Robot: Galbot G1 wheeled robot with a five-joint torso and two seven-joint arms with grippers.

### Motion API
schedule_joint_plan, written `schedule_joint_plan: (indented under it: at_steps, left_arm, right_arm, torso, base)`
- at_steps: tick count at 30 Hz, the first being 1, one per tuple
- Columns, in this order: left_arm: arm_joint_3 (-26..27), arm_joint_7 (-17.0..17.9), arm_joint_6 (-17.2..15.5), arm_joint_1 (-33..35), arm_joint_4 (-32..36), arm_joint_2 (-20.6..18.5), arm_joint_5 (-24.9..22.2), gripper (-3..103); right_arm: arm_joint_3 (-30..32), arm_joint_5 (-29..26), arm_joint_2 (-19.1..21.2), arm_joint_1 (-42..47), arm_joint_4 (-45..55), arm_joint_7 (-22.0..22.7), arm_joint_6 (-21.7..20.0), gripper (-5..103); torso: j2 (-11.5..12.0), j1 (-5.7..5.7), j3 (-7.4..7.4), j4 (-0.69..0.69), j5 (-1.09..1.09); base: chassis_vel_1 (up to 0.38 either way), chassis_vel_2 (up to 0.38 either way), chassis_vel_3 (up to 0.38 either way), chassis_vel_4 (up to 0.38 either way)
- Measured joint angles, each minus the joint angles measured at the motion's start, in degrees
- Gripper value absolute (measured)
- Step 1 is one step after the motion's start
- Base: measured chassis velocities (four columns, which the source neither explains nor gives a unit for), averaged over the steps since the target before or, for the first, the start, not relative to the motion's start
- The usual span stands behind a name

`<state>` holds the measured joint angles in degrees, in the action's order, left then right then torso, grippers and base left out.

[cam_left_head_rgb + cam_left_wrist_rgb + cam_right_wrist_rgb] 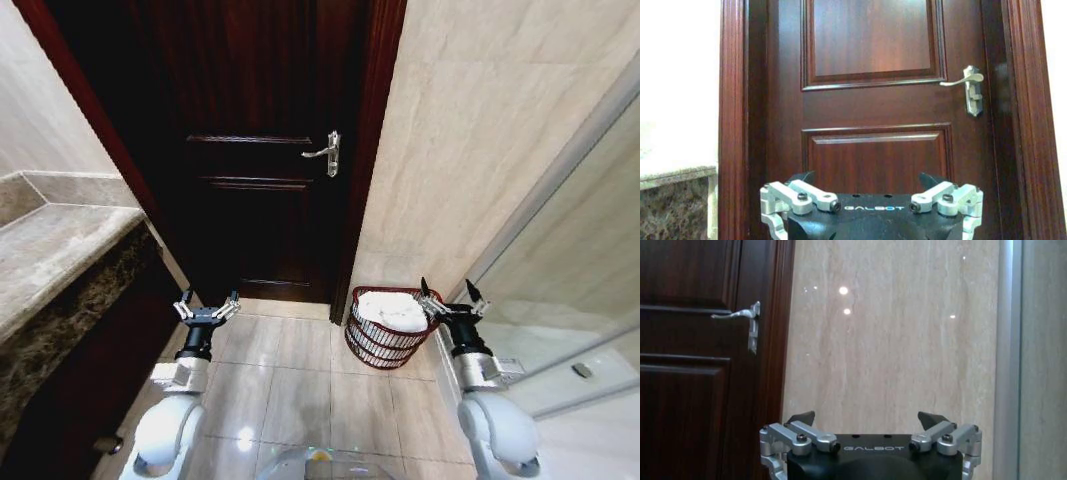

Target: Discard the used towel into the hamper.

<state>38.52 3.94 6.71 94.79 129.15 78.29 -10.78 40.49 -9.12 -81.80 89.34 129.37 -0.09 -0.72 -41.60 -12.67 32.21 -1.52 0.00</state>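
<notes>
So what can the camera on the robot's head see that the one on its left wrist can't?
The head view takes in the hamper standing on the floor tiles by the beige wall, with a white towel lying inside it. It also shows the right claw open just beside the hamper's rim, and the stone counter. The left wrist view instead gives a close, straight-on look at the door's panels. Both share the dark wooden door, its silver handle and the open left claw.
</notes>
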Motion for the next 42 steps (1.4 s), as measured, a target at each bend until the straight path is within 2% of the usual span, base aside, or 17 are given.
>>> schedule_joint_plan:
  at_steps: [25,42]
  left_arm:
    - [-0.6,-0.6,-1.5,-1.4,0.1,-0.8,-1.8,100]
    - [-0.2,-0.6,-1.3,-0.8,0.4,-1.4,-2.2,100]
  right_arm:
    - [-1.0,0.6,-0.7,-0.2,0.4,0.4,-0.3,100]
    - [0.9,-1.9,1.4,0.5,0.8,0.2,-0.8,100]
  torso:
    - [-6.3,-2.67,3.61,0.0,0.0]
    - [-10.7,-4.64,6.06,0.0,0.0]
  base:
    - [0.0,0.0,0.0,0.0]
    - [0.0,0.0,0.0,0.0]
